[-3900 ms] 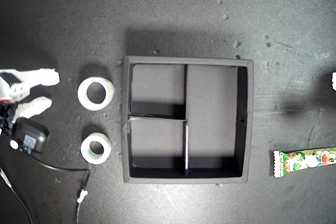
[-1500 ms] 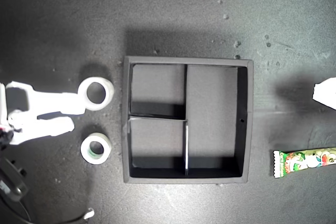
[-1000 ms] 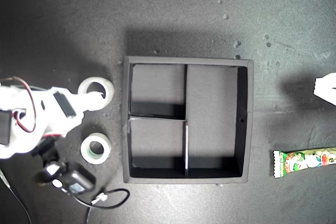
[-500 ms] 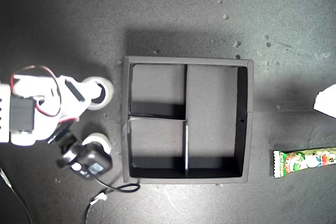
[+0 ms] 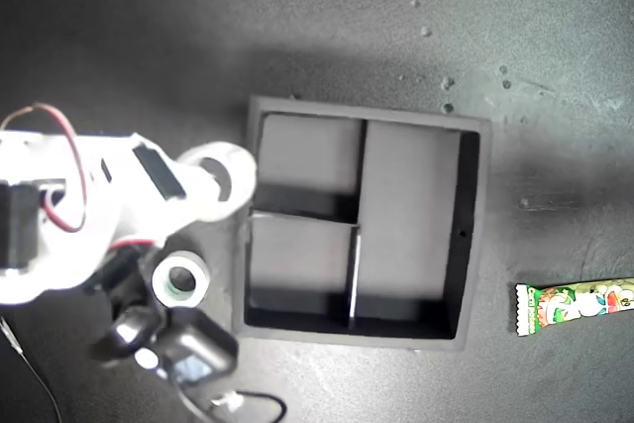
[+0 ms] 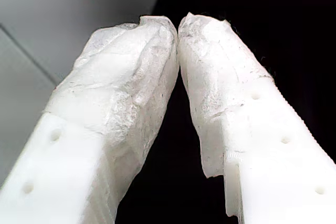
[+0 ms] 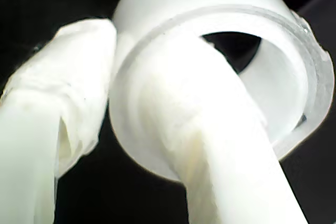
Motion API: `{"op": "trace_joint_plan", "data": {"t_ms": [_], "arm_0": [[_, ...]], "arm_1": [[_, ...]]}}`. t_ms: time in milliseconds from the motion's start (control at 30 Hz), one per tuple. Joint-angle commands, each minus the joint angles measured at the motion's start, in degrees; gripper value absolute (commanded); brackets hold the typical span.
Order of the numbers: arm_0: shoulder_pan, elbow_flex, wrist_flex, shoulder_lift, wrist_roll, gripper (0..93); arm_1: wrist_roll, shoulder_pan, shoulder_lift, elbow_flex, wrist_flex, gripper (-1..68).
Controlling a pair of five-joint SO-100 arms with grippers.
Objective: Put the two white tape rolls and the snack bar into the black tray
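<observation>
The plain white tape roll (image 5: 226, 177), a ring with an open centre, sits at centre-left of the exterior view, just beside the outer wall of the square matte black tray (image 5: 474, 235); whether it touches that wall I cannot tell. My second gripper (image 7: 113, 124) is clamped on this roll (image 7: 220, 51): one of its fingers (image 7: 220, 145) passes through the open centre and the other presses the outer wall. Whether the roll is clear of the surface (image 5: 297, 17) is not visible.

The smaller white tape roll with a greenish inner core (image 5: 181, 280) lies flat on the dark surface at lower left of the exterior view, near the tray's lower-left corner and apart from it, beside the white arm body (image 5: 69, 215) and a black camera module (image 5: 193, 349).

The tray holds nothing visible in its two small square compartments or its long compartment. It sits slightly askew in the exterior view.

The long green-and-white snack bar in a crimped wrapper (image 5: 575, 306) lies at the lower right edge of the exterior view, well apart from the tray.

My first gripper (image 6: 178, 24) has its white fingers brought together at the tips, with nothing between them. It does not appear in the exterior view.
</observation>
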Motion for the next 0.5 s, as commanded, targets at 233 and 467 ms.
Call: {"op": "trace_joint_plan", "data": {"t_ms": [233,467], "arm_0": [[-0.2,-54.9,23.6,-32.3,4.1,0.1],[-1.8,-64.8,28.0,-48.3,3.6,0.1]], "arm_1": [[-2.7,-8.7,-44.3,-45.3,17.7,0.0],[35.2,-20.9,-48.9,-33.5,22.5,10.8]]}}
